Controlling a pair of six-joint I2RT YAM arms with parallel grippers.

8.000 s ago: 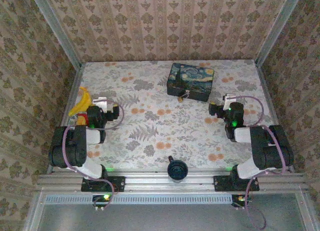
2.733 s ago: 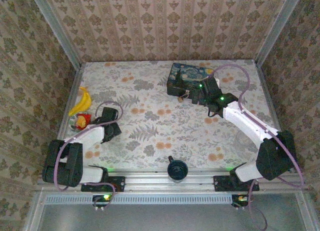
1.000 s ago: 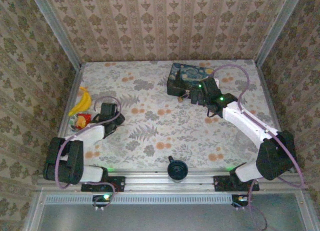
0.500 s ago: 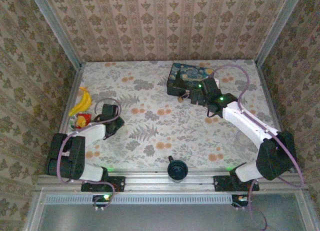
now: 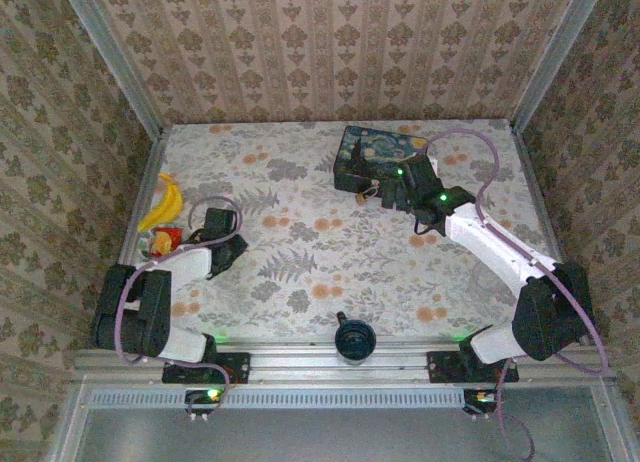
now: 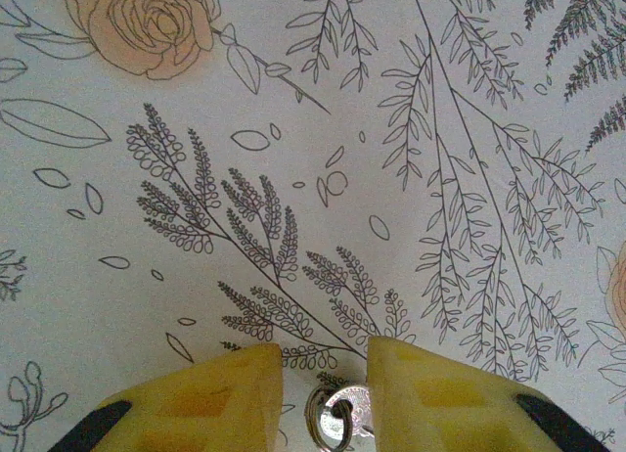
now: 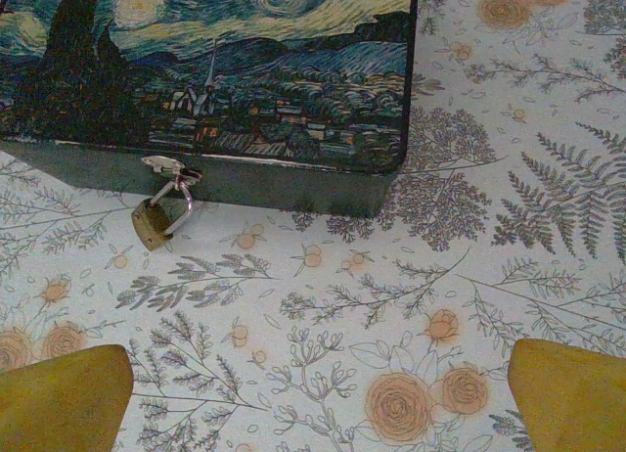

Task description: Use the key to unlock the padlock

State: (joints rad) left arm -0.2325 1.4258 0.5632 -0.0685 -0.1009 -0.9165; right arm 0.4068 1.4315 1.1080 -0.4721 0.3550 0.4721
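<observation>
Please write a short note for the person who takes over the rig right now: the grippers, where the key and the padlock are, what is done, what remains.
Left gripper: jaws apart, low over the table, with the key lying between them, not yet gripped.
Right gripper: wide open, empty, facing the front of the box.
Padlock: hangs closed on the hasp at the box's front.
Done: each gripper is at its thing, nothing more.
Left: grip the key, carry it to the padlock, insert it, turn it, free the shackle.
</observation>
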